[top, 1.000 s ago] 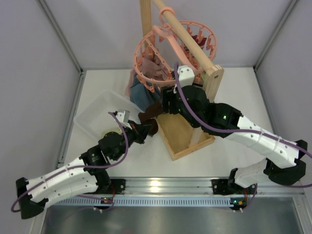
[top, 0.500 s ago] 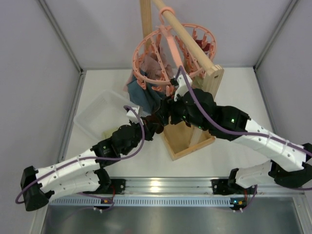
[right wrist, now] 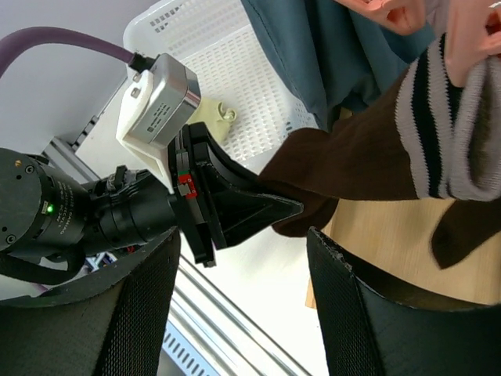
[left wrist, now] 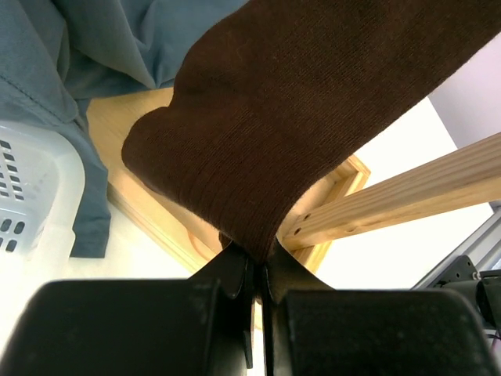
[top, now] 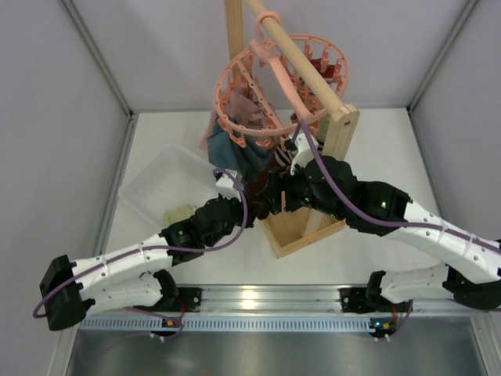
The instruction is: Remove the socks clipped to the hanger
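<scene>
The salmon-pink round hanger (top: 282,78) hangs from the wooden rack bar. A dark brown sock (left wrist: 313,102) stretches down from it; its grey, dark-striped cuff (right wrist: 442,125) sits by a pink peg (right wrist: 470,39). My left gripper (left wrist: 260,270) is shut on the sock's lower end, just above the rack's base. In the right wrist view the left gripper (right wrist: 235,207) pinches the sock (right wrist: 352,164). My right gripper (right wrist: 246,266) is open and empty, jaws wide, right beside the left one. A dark red sock (top: 317,63) hangs at the hanger's far side. A pale cream sock (right wrist: 215,117) lies in the basket.
A white perforated basket (top: 160,184) stands left of the rack. The wooden rack's tray base (top: 301,223) and upright post (top: 340,129) are under and beside both grippers. A blue-grey cloth (top: 239,153) and a dusty-pink garment (top: 246,110) hang from the hanger.
My left gripper has moved right and down towards the rack with the brown sock in it. My right gripper has come down from the hanger to beside the left one.
</scene>
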Motion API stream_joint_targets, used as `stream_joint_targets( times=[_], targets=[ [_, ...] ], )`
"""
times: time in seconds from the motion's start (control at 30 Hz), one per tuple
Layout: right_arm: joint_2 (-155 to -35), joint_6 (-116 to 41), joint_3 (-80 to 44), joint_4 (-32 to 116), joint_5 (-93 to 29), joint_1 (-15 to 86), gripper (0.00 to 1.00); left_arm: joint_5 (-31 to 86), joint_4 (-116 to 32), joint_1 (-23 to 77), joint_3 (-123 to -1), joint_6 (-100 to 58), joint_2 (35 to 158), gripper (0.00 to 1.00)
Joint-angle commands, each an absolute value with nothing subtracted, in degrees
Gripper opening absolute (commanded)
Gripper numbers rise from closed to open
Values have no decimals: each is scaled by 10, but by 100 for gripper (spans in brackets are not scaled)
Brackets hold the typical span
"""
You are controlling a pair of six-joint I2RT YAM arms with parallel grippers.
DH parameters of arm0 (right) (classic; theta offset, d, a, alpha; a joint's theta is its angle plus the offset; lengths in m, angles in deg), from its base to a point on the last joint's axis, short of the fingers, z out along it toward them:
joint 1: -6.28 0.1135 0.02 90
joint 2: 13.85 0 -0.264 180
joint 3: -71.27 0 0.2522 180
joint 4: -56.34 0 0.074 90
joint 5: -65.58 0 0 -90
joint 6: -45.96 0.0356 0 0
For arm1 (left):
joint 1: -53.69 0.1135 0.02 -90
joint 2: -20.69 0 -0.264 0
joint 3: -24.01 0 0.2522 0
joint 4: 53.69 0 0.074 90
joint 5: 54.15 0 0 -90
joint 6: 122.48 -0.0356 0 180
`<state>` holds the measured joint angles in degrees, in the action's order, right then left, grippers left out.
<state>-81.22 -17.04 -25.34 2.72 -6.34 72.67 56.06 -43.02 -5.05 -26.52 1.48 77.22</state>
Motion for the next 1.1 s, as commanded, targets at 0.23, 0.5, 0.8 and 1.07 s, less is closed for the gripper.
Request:
stream_joint_targets(
  times=[0.23,0.5,0.8,1.07],
  targets=[
    [-728,-148,-187,61,-59,736,63,539,-472,-49,-276,46,752,0],
    [-697,-84,-117,114,-37,736,62,520,-470,-48,-260,49,716,0],
    [-699,-58,-96,154,-58,736,61,496,-471,-49,-248,59,694,0],
    [-654,-99,-61,202,-82,748,60,468,-470,-49,-245,50,676,0]
  ],
)
